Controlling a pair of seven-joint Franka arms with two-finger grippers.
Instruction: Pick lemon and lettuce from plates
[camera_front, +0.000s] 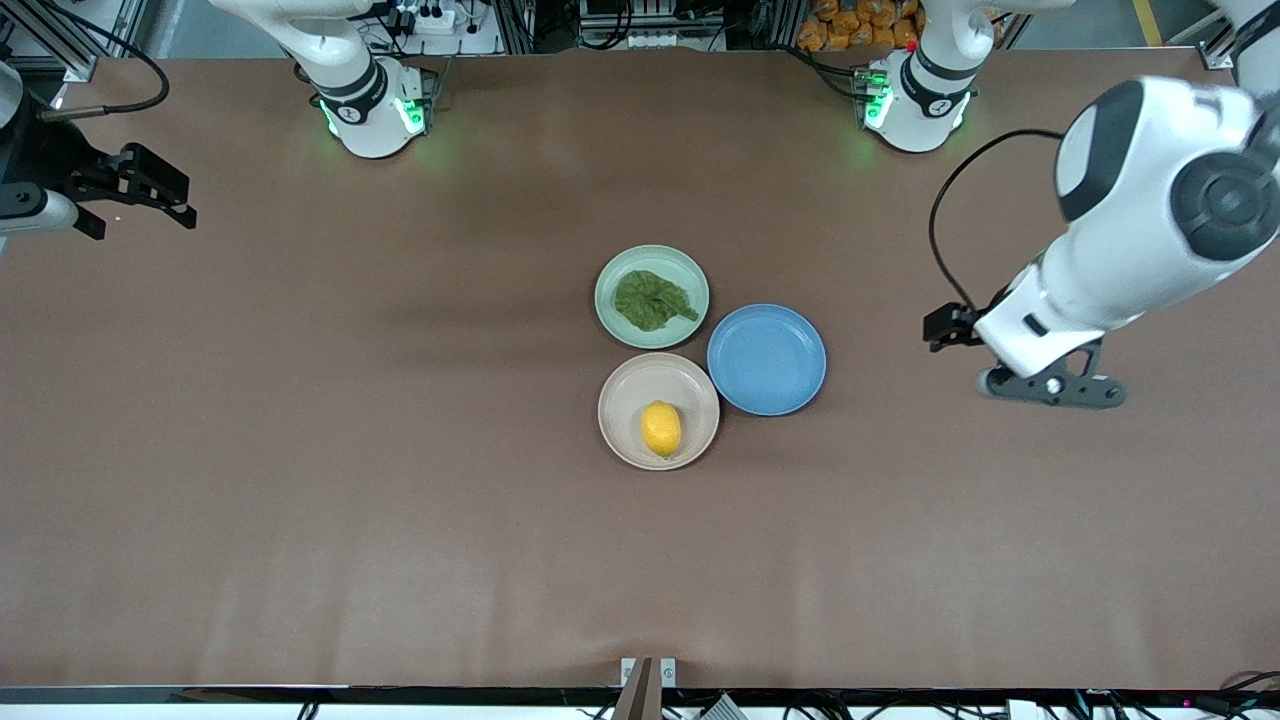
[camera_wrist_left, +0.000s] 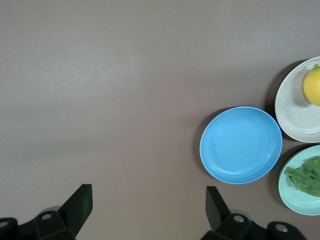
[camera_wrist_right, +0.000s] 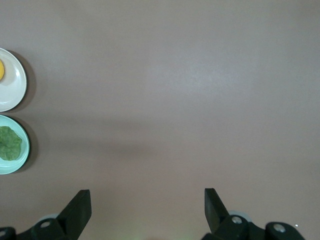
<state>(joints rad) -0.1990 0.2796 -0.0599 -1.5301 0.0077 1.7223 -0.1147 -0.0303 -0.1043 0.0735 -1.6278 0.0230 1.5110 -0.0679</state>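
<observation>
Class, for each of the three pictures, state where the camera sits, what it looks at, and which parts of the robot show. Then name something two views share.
Front view: high across the table, facing both bases; shows three plates, the left gripper and right gripper, both over bare table.
Left wrist view: looks down past its open fingers at the blue plate.
Right wrist view: looks down past its open fingers at mostly bare table.
Shared: both wrist views catch the lemon and lettuce on their plates.
</observation>
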